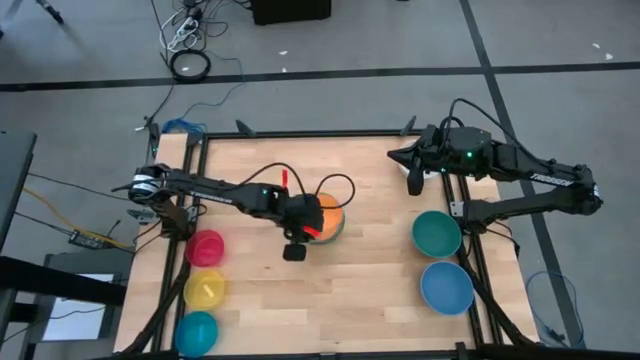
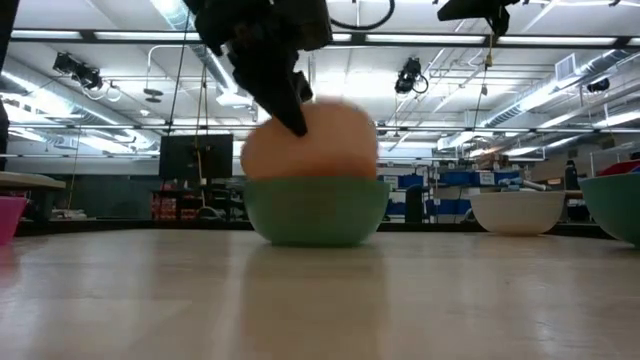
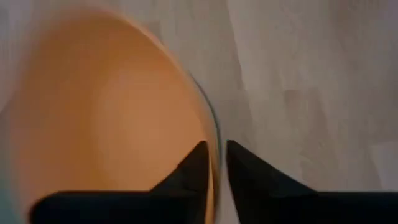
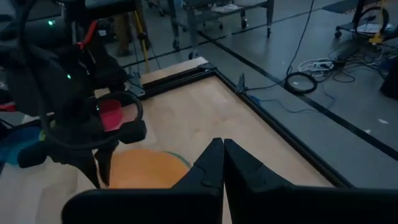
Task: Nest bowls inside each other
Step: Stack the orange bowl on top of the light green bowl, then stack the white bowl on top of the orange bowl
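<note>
An orange bowl [image 1: 328, 213] is moving over a pale green bowl [image 2: 315, 212] at the table's middle, showing blurred above the green rim [image 2: 310, 140] in the low view. My left gripper [image 3: 215, 155] comes down on it from the left, slanting. Its fingers are slightly parted, one on each side of the orange rim. My right gripper [image 1: 413, 183] hangs shut and empty above the far right of the table, also in its own wrist view [image 4: 222, 148]. A teal bowl [image 1: 437, 233] and a blue bowl [image 1: 446, 287] stand at the right. A magenta-pink bowl [image 1: 205, 248], a yellow bowl [image 1: 204, 290] and a cyan bowl [image 1: 196, 333] stand at the left. My left gripper straddles the orange bowl's rim [image 3: 210, 134], one finger [image 3: 194, 163] inside the bowl and one [image 3: 244, 163] outside, slanting down from above. A thin gap shows beside the rim. I cannot tell whether either finger touches it. The bowl has not yet settled in the pale green bowl.
A white bowl [image 2: 517, 212] stands on the table, at the right in the low view. A black frame [image 1: 300, 135] edges the wooden table. Bare wood lies between the middle stack and the near edge [image 1: 320, 310].
</note>
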`<state>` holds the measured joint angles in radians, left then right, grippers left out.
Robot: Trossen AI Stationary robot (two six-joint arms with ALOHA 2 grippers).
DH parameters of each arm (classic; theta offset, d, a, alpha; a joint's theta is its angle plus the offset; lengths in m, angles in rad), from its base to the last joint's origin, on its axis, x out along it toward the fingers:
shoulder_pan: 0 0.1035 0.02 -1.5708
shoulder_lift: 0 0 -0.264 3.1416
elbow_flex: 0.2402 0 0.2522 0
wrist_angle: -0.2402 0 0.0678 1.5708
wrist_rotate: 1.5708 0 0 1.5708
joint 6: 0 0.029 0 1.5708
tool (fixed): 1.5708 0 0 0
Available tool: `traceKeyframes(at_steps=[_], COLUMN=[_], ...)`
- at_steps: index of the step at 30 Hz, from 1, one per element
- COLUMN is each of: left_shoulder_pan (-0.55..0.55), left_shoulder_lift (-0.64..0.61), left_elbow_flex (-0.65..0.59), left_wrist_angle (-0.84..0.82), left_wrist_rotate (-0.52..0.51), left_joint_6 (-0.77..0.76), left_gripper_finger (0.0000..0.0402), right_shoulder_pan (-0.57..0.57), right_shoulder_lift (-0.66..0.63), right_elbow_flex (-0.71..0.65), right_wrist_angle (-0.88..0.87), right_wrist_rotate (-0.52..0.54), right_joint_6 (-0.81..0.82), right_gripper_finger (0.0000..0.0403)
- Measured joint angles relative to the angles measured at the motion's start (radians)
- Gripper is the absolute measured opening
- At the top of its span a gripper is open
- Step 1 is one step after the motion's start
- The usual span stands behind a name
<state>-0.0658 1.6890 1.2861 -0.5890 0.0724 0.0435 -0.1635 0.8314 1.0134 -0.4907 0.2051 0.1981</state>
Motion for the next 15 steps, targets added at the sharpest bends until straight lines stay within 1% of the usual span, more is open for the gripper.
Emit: traceKeyframes(at_steps=[5,8,11,15], left_shoulder_pan=[0.0,0.0,-0.006,-0.009], left_shoulder_lift=[-0.002,-0.002,-0.01,-0.077], left_elbow_flex=[0.065,0.132,0.206,0.256], left_wrist_angle=[-0.021,-0.117,-0.22,-0.33], left_wrist_rotate=[-0.021,-0.084,-0.199,-0.384], left_joint_6=[-0.01,-0.009,0.004,0.012], left_gripper_finger=[0.015,0.0187,0.0211,0.022], right_shoulder_pan=[-0.001,-0.019,-0.049,-0.067], right_shoulder_lift=[0.0,0.001,0.02,0.04], right_elbow_flex=[0.0,0.0,0.0,-0.053], right_wrist_angle=[-0.035,-0.138,-0.28,-0.339], right_wrist_rotate=[-0.001,0.016,0.039,0.035], right_joint_6=[0.053,0.109,0.198,0.284], right_gripper_finger=[0.0028,0.005,0.0069,0.0084])
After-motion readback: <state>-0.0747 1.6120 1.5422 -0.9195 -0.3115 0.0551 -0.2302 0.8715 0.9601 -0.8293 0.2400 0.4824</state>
